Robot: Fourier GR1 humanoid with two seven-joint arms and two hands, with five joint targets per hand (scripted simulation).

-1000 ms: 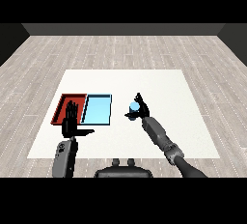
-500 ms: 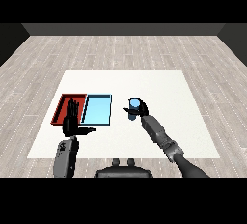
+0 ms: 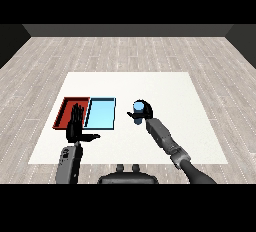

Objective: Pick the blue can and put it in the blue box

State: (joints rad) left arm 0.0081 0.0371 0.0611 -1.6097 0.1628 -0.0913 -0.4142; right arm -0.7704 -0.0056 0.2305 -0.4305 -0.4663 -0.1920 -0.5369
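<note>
Left hand was held upright near the front edge of the white table, fingers straight and thumb spread, overlapping the red tray. Right hand was curled round the blue can, just right of the blue tray. Risk: an early release would land the can beside the tray; a low carry could catch the rim.
</note>
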